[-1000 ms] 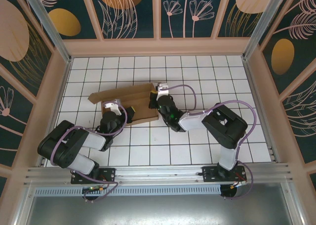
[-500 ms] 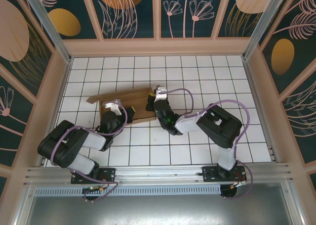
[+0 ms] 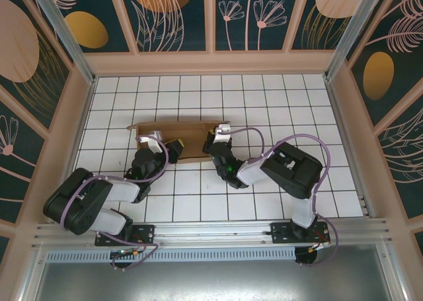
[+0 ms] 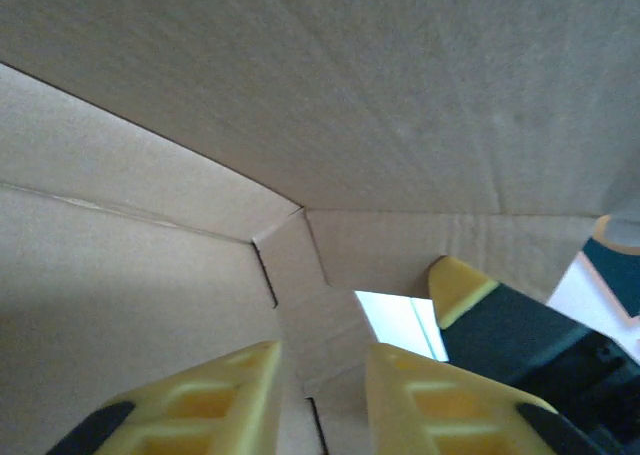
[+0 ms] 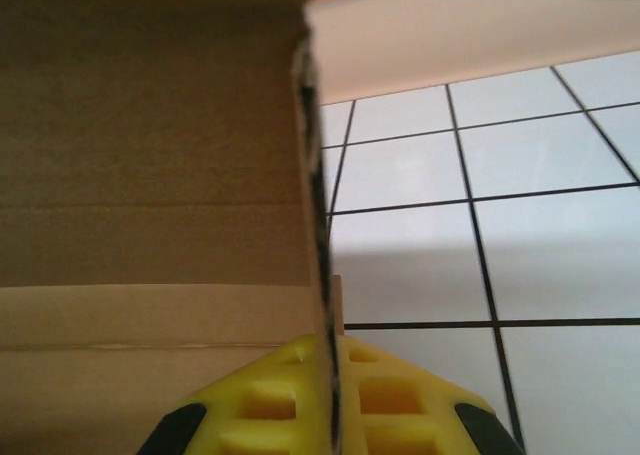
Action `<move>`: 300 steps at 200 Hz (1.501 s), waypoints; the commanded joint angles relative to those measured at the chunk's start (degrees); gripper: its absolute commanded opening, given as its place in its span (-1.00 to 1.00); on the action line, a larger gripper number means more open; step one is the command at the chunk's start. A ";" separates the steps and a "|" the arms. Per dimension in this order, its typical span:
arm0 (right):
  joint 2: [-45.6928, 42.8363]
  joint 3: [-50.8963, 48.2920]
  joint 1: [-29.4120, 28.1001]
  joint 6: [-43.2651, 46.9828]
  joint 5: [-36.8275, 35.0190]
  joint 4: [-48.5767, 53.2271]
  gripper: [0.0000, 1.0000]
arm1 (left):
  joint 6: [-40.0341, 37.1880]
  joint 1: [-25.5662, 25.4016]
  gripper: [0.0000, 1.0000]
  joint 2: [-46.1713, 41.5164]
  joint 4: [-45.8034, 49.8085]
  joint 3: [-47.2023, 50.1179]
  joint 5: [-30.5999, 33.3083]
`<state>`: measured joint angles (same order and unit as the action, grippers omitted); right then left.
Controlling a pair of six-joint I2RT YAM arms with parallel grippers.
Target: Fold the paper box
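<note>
Paper box (image 3: 188,139): plain brown cardboard, partly folded into a long, low shape, lying on the white tiled tabletop (image 3: 264,102) a little left of the middle, long side running left to right.
Box, left end: a loose flap sticking out past the end, just above the tiles.
Box, inside, from the left wrist: bare cardboard panels on every side, creases meeting at a corner near the middle, short cut slits beside a small tab, a patch of white tile showing through a gap at lower right.
Box, right end, from the right wrist: one thin panel standing on edge, brown inner wall to its left, open tiles to its right.
Left fingers (image 4: 225,395): yellow, reaching into the left half of the box, spread with a clear gap between them, cardboard beyond the gap, nothing pinched.
Right fingers (image 5: 265,405): yellow, pressed together on the upright panel edge at the right end of the box, the edge running straight down between them.
Left arm (image 3: 99,195): black and white, folded low over the near left tiles, wrist at the near wall of the box.
Right arm (image 3: 291,172): bent across from the near right, wrist just beside the right end of the box.
Surround: pale wooden frame, dark panels with plant prints (image 3: 178,10).
</note>
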<state>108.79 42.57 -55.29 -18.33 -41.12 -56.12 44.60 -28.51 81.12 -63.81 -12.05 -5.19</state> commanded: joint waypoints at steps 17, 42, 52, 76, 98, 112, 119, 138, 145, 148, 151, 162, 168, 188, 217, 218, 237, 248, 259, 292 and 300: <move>0.25 -1.87 0.44 4.61 -10.26 12.87 -1.00 | 0.58 -0.58 -0.28 -4.82 6.01 0.42 -1.75; 0.37 0.93 0.53 5.67 -14.24 16.05 -1.00 | 1.34 -0.58 -0.26 -7.06 9.00 1.16 -0.92; 0.38 1.86 0.53 5.67 -15.82 17.40 -1.00 | 1.76 -0.58 -0.27 -7.74 9.92 1.42 -1.26; 0.64 3.34 0.60 7.50 -18.31 18.22 -1.00 | 2.93 -0.55 -0.27 -10.18 14.30 1.46 -1.70; 1.62 4.32 1.00 9.43 -19.63 18.44 -1.00 | 3.59 -0.58 -0.26 -15.45 20.72 1.81 -0.06; 2.03 4.77 1.53 9.29 -19.62 19.29 -1.00 | 3.15 -0.62 -0.25 -20.69 25.03 2.21 1.10; 2.01 4.85 1.80 9.07 -19.47 19.61 -1.00 | 2.43 -0.56 -0.25 -23.75 28.18 2.18 2.35; 1.48 4.72 2.67 9.66 -17.43 19.92 -1.00 | -0.65 -0.58 -0.29 -33.89 38.65 1.48 9.50; 1.00 4.59 3.04 10.38 -16.12 19.68 -1.00 | -1.91 -0.58 -0.32 -37.77 41.73 1.73 13.30; 0.78 4.50 3.19 10.76 -15.54 19.44 -1.00 | -2.58 -0.58 -0.33 -39.28 42.92 1.81 14.93; 0.51 4.31 3.29 10.98 -15.07 19.34 -1.00 | -3.17 -0.59 -0.34 -40.65 44.18 1.78 16.72; -0.56 3.94 3.81 11.68 -13.47 18.94 -1.00 | -4.96 -0.26 -0.33 -45.07 47.56 1.73 22.66; -1.10 3.91 4.15 11.89 -12.27 19.11 -1.00 | -5.98 0.17 -0.32 -46.55 49.12 1.18 24.80; -2.81 3.83 5.20 12.54 -7.59 19.82 -1.00 | -10.90 4.12 -0.26 -46.40 49.77 -1.64 23.86; -5.37 3.92 6.78 13.93 0.21 21.64 -1.00 | -14.90 9.00 -0.13 -40.01 46.31 -4.90 19.41; -5.49 3.93 6.86 14.02 0.54 21.70 -1.00 | -15.03 9.09 -0.13 -39.74 46.14 -4.99 19.33; -8.31 4.31 9.22 15.50 7.93 24.45 -1.00 | -19.26 10.60 -0.07 -33.86 42.60 -8.16 15.07; -10.51 4.86 11.38 16.22 15.10 27.10 -1.00 | -22.35 11.27 -0.07 -30.01 42.63 -11.52 12.52; -12.75 5.58 13.75 17.16 22.48 29.72 -1.00 | -25.73 11.73 -0.07 -26.71 42.06 -14.19 10.31; -17.38 10.00 20.88 23.30 43.56 39.31 -1.00 | -30.19 14.97 -0.06 -20.90 37.41 -18.51 2.12; -17.28 11.91 23.25 23.76 48.40 42.19 -1.00 | -30.87 15.96 -0.07 -19.29 37.17 -19.82 -1.34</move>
<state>94.52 50.37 -36.69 0.40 -13.34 -23.97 19.51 -14.94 59.11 -21.54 -28.60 3.46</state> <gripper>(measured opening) 0.053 0.468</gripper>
